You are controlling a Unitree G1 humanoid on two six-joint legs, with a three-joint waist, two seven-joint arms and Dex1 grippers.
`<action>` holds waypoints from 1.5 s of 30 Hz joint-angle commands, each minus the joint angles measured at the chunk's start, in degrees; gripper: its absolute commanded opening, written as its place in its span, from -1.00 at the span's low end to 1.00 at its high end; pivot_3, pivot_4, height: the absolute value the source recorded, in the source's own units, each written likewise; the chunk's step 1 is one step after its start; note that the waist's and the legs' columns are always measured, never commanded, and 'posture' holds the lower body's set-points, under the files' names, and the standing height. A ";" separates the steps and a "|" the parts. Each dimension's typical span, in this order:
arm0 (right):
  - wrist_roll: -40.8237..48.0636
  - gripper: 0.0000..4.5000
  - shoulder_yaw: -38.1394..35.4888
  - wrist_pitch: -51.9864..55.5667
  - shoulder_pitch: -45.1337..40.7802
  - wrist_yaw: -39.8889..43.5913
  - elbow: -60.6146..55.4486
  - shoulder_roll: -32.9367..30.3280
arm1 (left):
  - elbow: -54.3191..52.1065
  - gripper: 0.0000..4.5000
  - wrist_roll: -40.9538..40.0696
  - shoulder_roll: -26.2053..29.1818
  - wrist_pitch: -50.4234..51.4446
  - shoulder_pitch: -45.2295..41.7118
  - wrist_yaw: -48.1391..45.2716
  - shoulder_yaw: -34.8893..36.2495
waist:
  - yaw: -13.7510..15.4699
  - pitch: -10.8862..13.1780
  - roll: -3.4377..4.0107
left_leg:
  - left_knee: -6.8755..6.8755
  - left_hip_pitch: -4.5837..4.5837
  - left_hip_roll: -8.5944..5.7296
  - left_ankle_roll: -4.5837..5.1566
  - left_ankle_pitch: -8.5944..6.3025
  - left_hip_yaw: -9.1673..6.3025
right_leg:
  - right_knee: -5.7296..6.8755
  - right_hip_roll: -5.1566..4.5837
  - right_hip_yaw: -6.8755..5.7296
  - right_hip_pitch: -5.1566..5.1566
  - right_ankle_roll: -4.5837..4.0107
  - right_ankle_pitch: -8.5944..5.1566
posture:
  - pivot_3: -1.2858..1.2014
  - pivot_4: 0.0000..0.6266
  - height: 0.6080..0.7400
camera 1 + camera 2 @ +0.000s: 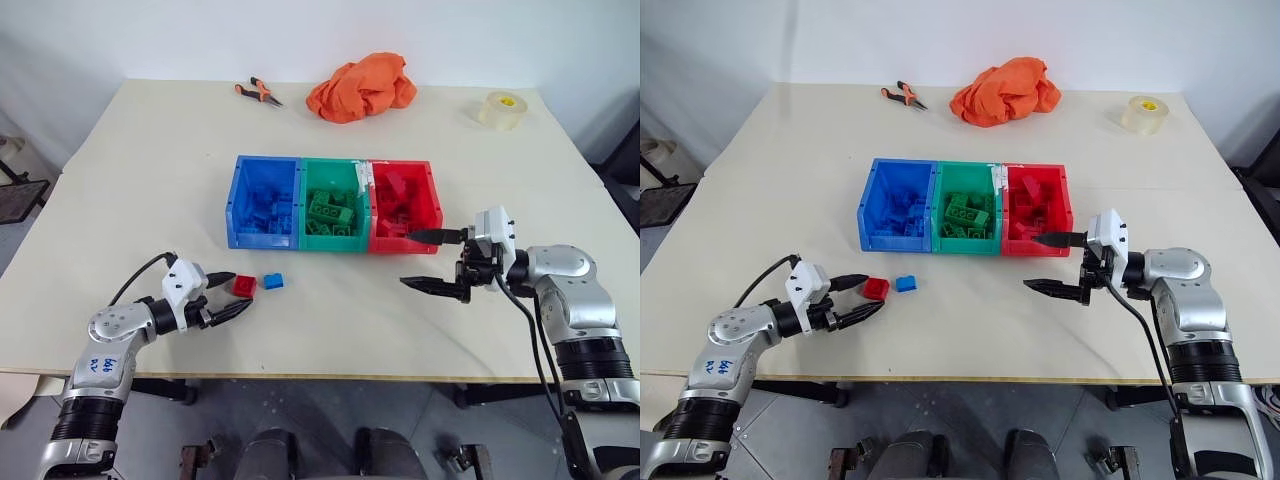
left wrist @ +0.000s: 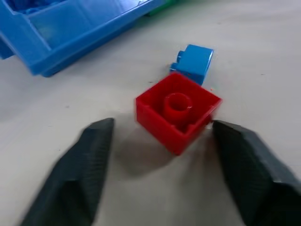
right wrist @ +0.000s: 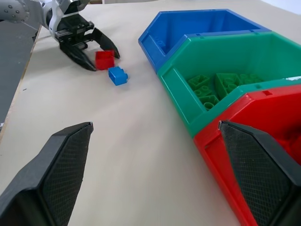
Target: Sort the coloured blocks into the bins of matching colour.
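A red block (image 1: 243,285) lies upside down on the table, in front of the blue bin (image 1: 235,208). A small blue block (image 1: 273,281) lies right beside it, touching or nearly so. My left gripper (image 1: 241,290) is open, with one finger on either side of the red block (image 2: 176,113). One finger (image 2: 235,150) is close to the block's corner and the other stands clear of it. The blue, green (image 1: 331,165) and red (image 1: 433,200) bins stand joined in a row, each holding several blocks of its own colour. My right gripper (image 1: 407,258) hangs open and empty in front of the red bin.
An orange cloth (image 1: 362,87) lies at the back of the table. Pliers (image 1: 259,92) are to its left and a clear tape roll (image 1: 501,109) is at the back right. The table's front edge runs just below both arms.
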 commanded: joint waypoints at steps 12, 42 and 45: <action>1.16 1.00 -1.39 -0.15 -0.25 -0.90 -2.13 -0.48 | -0.17 -0.35 -2.29 -0.76 -3.63 -0.42 -2.41 1.62 | -0.01 0.00 0.00 | 0.00 0.00 0.00 0.01 0.00 -0.01 | 0.01 0.01 -0.01 0.00 0.00 0.00 | 0.03 -0.52 1.00; 3.98 1.00 -13.91 1.95 13.06 -11.32 -11.91 -5.00 | 31.88 -0.35 3.62 -30.49 -6.45 -44.26 6.46 -12.23 | 2.00 0.09 -0.23 | 0.10 -0.11 -0.18 0.20 0.11 0.20 | -0.23 0.12 -0.05 0.09 0.19 0.09 | 0.03 -0.52 1.00; 4.61 1.00 -14.79 2.62 15.26 -12.81 -14.48 -4.96 | 42.06 -0.35 5.13 -32.98 -11.85 -50.08 7.70 -11.05 | 2.07 0.10 -0.25 | 0.07 -0.10 -0.22 0.22 0.12 0.20 | -0.26 0.09 -0.05 0.08 0.24 0.12 | 0.03 -0.52 1.00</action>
